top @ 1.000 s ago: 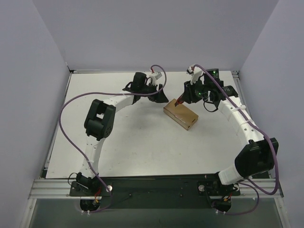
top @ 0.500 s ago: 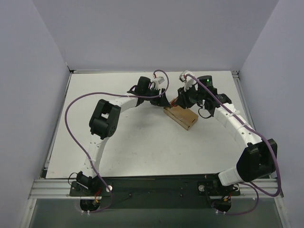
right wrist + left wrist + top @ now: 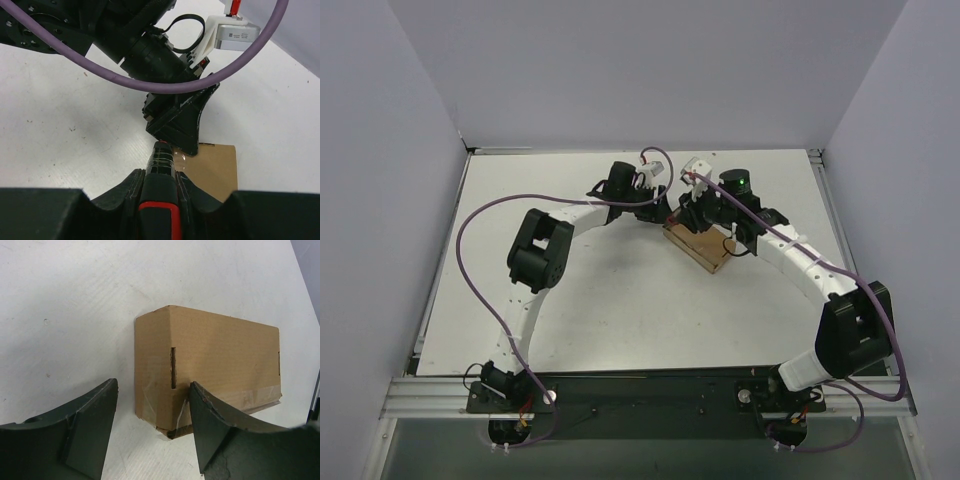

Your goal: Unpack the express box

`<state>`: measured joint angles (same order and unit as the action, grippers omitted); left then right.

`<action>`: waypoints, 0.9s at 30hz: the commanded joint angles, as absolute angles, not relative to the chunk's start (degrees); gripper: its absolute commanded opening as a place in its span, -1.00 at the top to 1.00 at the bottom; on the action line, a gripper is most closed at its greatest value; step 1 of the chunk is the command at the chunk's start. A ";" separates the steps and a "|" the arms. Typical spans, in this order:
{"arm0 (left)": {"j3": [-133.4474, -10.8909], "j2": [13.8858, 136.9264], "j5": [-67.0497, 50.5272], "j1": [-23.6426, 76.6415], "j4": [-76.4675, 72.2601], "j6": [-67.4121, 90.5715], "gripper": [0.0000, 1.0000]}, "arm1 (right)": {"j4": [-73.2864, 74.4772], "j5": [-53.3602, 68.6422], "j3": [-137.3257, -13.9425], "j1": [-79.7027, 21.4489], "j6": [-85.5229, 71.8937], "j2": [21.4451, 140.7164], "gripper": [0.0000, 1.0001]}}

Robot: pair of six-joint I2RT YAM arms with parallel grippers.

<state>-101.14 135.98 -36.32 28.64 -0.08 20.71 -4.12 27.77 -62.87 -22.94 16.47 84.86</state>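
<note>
Two sets of jaws meet over the express box (image 3: 701, 246), which lies flat on the table (image 3: 620, 310) toward its far edge, a little right of the middle and askew to the edges. We have the left jaws released and spread at the box's left end. From the left wrist, one finger (image 3: 80, 425) stands over bare table just beside the carton and the other overlaps its taped end. We cannot tell whether either touches the cardboard. We have the right jaws clenched on the red-and-black utility knife (image 3: 161, 162). Its nose points at that same end and sits right against the dark finger of the left jaws. The blade is too small for us to say whether it is out.

We judge the step in hand to be slitting the clear tape (image 3: 250, 392) along the seam, with the flaps not yet open. To do it well, we would first close the left jaws across the carton so it cannot slide or spin under the blade. We would start the cut clear of that finger, since knife and finger are crowded together. We would keep the blade shallow, riding only the tape line. We would draw it away from the left jaws toward the free end, pressing lightly so the box does not tip.
</note>
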 commanded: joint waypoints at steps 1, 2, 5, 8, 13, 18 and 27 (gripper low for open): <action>-100.72 135.79 -35.16 28.92 -0.09 20.74 -0.35 | -11.07 27.78 -61.26 -24.17 20.56 83.67 1.00; -100.72 135.88 -35.16 29.00 -0.09 20.74 -0.35 | -11.25 27.77 -61.17 -24.17 20.65 83.76 1.00; -100.63 135.97 -35.16 29.00 -0.09 21.35 -0.34 | -8.36 29.79 -62.92 -24.00 21.01 84.37 1.00; -100.28 135.88 -35.68 28.83 -0.17 22.49 -0.33 | -5.81 31.37 -63.98 -24.08 20.65 82.89 1.00; -100.11 135.53 -37.52 28.65 -2.10 24.61 -0.28 | -2.82 30.24 -63.99 -23.91 21.09 80.34 1.00; -98.71 132.90 -39.46 28.04 -2.99 27.16 -0.28 | -2.29 27.69 -63.19 -22.68 20.32 77.35 1.00; -85.70 121.14 -41.75 24.61 -1.32 24.79 -0.22 | -4.39 19.25 -63.28 -15.57 13.36 77.96 1.00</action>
<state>-89.56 129.34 -39.83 26.50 -1.89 26.55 -1.17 22.44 -62.04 -18.61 16.21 78.22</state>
